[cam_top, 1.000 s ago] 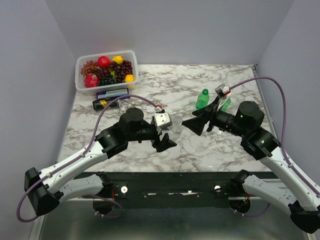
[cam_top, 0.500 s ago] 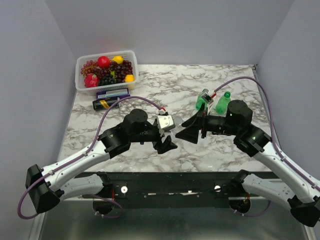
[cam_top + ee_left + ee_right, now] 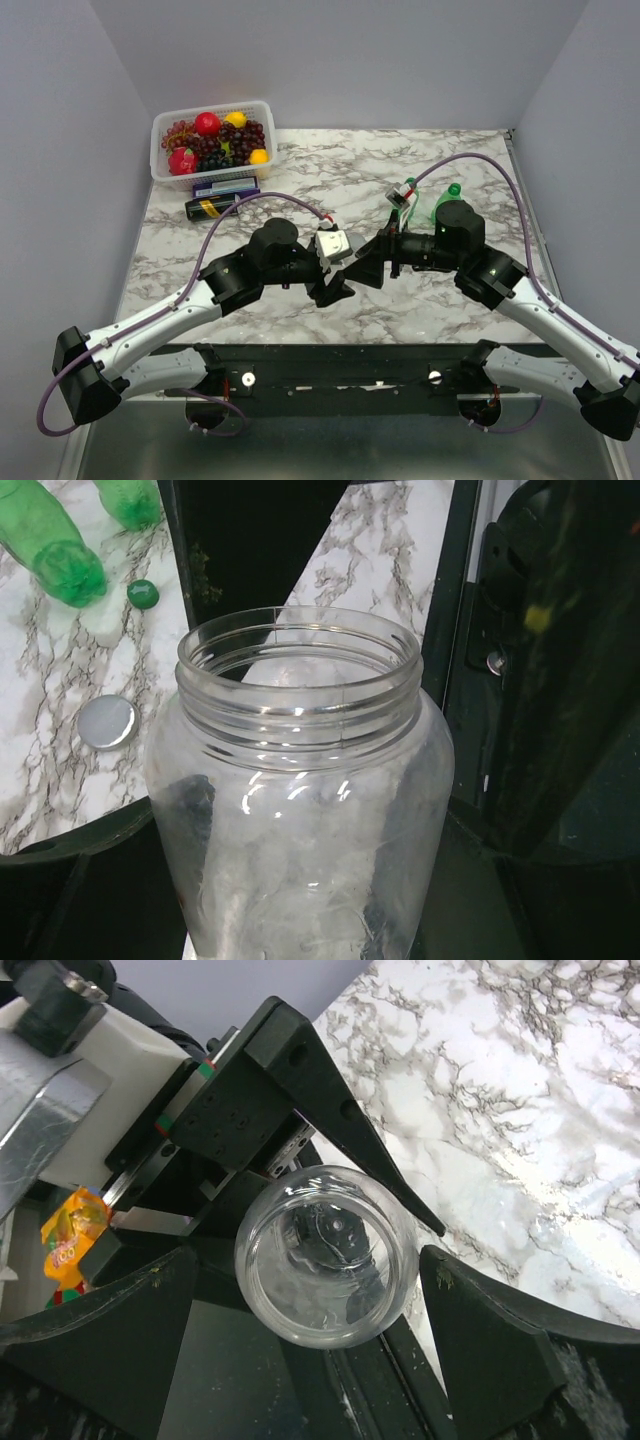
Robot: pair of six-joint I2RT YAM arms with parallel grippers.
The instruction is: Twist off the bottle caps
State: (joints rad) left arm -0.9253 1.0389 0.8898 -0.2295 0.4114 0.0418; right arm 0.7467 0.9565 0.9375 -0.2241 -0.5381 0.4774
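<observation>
The left pincer (image 3: 335,272) gripped the body of the squat clear bottle (image 3: 300,800), its threaded glassy mouth already bare, as the right pincer (image 3: 372,265), spread wide, swung in from the right of the bench (image 3: 300,170) to flank it. The flat silvery cap (image 3: 108,722) and one dark green cap (image 3: 143,593) lay loose on veined marble near two translucent green bottles (image 3: 55,545); probably one cap remained.

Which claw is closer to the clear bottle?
Left. The left claw grips the clear bottle; the right claw is open, fingers either side of its mouth, not touching.
</observation>
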